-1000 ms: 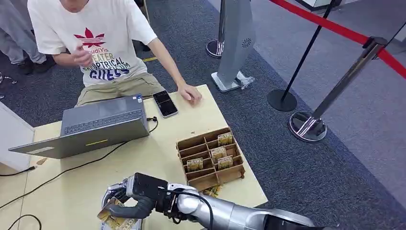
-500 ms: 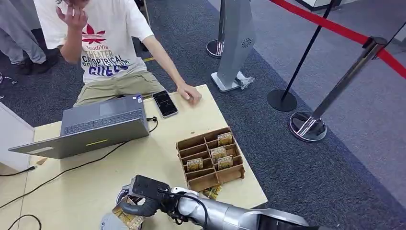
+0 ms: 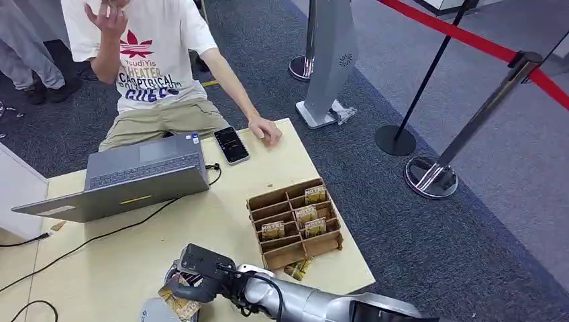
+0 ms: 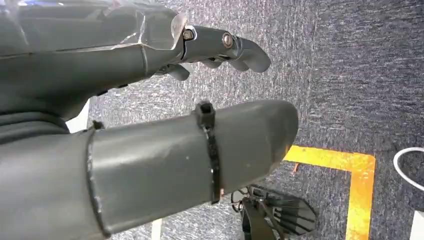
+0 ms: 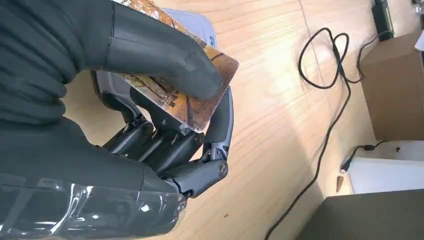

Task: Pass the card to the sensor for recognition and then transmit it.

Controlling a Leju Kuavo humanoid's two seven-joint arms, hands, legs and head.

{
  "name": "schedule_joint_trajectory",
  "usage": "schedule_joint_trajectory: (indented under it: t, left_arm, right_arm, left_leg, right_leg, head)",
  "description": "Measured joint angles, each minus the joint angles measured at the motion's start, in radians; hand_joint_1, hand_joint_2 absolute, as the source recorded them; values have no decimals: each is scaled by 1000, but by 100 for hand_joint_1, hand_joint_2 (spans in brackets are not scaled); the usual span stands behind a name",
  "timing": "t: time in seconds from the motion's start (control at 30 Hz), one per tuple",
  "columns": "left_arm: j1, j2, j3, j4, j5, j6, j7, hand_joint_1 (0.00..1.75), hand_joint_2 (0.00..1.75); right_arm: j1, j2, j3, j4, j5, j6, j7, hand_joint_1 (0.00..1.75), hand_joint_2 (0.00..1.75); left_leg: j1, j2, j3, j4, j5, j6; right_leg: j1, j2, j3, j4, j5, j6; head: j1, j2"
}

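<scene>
A card (image 5: 192,92) is pinched under the thumb of the right hand (image 3: 191,282) above the table (image 3: 221,221). Nothing is held by the left hand (image 4: 165,100), whose fingers are loosely curled.

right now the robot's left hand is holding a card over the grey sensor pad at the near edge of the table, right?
Not quite: it is the right hand that holds the card, thumb pressed on top, over the grey sensor pad at the near edge of the table. The right wrist view shows the grip. The left hand hangs over the carpet, holding nothing.

Pale wood-grain bench (image 3: 221,221), matt; brown cardboard tray (image 3: 295,221); glossy printed card (image 5: 192,102); rough grey carpet (image 3: 416,221); shiny metal post (image 3: 470,127).
</scene>
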Motion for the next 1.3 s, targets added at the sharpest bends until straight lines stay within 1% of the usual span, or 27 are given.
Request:
schedule_joint_trajectory:
  t: [0.27, 0.5, 0.8, 1.03, 1.3]
  left_arm:
    - [-1, 0, -19, 0, -16, 0, 4, 0, 0]
    - [-2, 0, -21, 0, -16, 0, 13, 0, 0]
    - [-2, 0, -21, 0, -12, 3, 24, 0, 0]
    - [-2, -1, -21, 0, -10, 10, 27, 0, 0]
    - [-2, -1, -21, 0, -14, 11, 32, 0, 0]
  right_arm:
    - [1, 42, 0, 38, -5, 2, 7, 175, 175]
    - [2, 83, 6, 63, -2, 24, 18, 175, 175]
    - [-4, 111, 20, 98, 2, 36, 25, 175, 175]
    - [-37, 129, 20, 153, 0, 3, 25, 175, 175]
    - [-80, 134, 5, 203, -32, -44, 8, 175, 175]
  left_leg:
    - [0, 0, 0, 0, 0, 0]
    - [0, 0, 0, 0, 0, 0]
    - [0, 0, 0, 0, 0, 0]
    - [0, 0, 0, 0, 0, 0]
    - [0, 0, 0, 0, 0, 0]
  right_leg:
    - [0, 0, 0, 0, 0, 0]
    - [0, 0, 0, 0, 0, 0]
    - [0, 0, 0, 0, 0, 0]
    - [0, 0, 0, 0, 0, 0]
    - [0, 0, 0, 0, 0, 0]
  head:
    - [0, 0]
    - [0, 0]
    - [0, 0]
    - [0, 0]
    - [0, 0]
